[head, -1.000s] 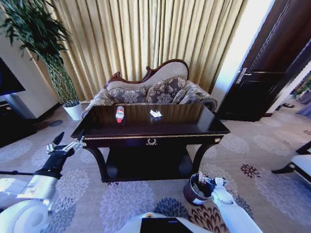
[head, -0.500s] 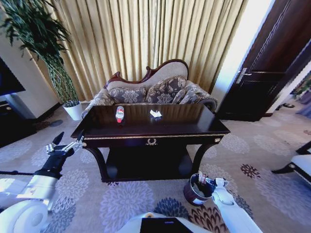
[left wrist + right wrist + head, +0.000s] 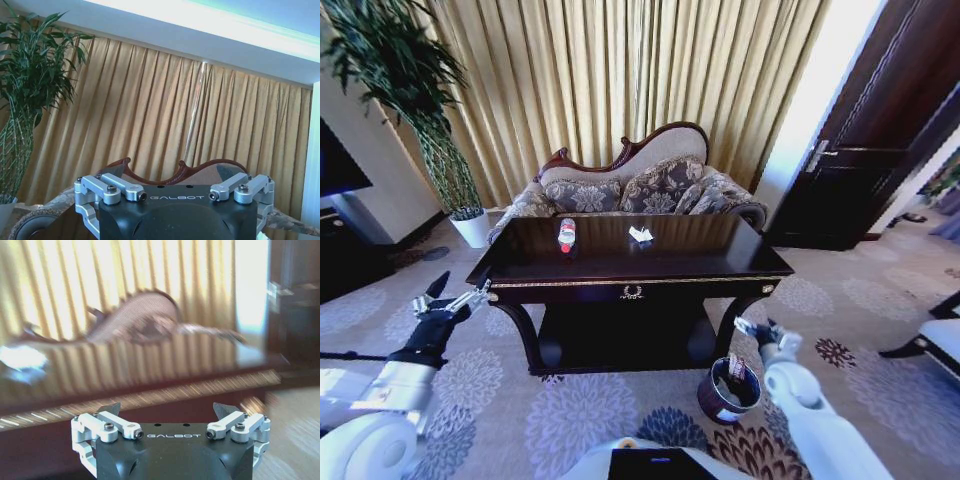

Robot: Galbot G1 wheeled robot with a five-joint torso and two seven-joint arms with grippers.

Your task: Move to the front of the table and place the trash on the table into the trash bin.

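Both tool tips in view; wrapper indistinct.

This is a furnished sitting room, of the sort found in a hotel suite or a formal home. Gold pleated curtains cover the whole back wall from the top of the frame. Below them, at centre, stands an ornate sofa with a carved wooden back and patterned cushions. In front of it is a dark glossy wooden counter with gold trim. The floor is a grey carpet with large flower medallions. At upper left a tall potted plant rises from a white pot. At right, a dark panelled door with a lever handle closes the room.
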